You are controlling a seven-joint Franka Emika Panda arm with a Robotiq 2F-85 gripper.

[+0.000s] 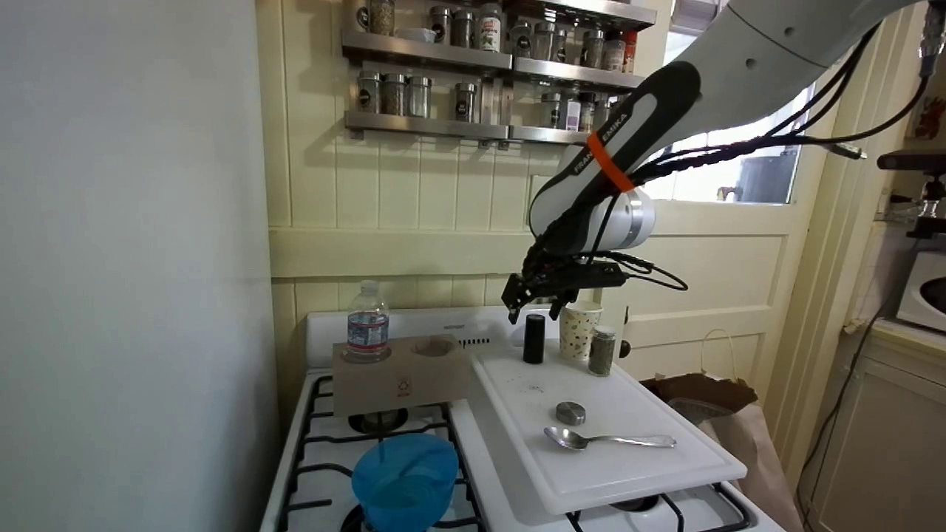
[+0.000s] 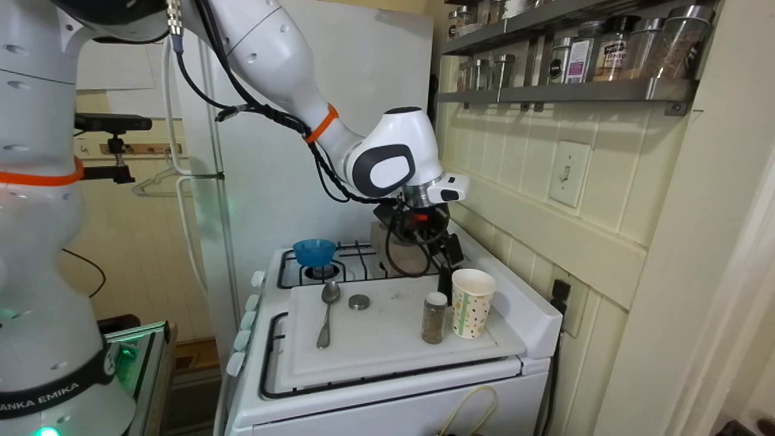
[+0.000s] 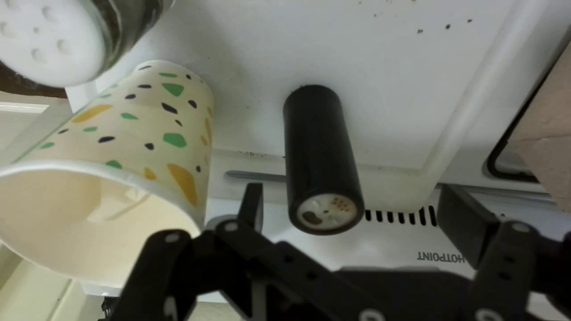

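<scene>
- Black cylindrical shaker (image 3: 321, 147): upright on the white cutting board (image 1: 621, 406), just beside the speckled paper cup (image 2: 472, 309).
- Shaker looks: plain black sides, slight sheen. White disc recessed in the top: cluster of small brownish dots plus a larger dark patch, likely holes but can't tell.
- Gripper (image 1: 533, 312): released, jaws spread well past shaker width. Grasping nothing. Wrist view shows a gap on each side of the shaker; tips about level with its top in an exterior view.
- Near-cup finger sits close to the cup rim; can't tell if it touches.
- Glass spice jar (image 2: 434, 321), white perforated cap: also just beside the cup.
- Round metal lid (image 1: 570, 412) and metal spoon (image 1: 613, 440): well apart from the cup, spoon farther.
- Dark specks (image 3: 448, 26): scattered on the board, apart from the cup.
</scene>
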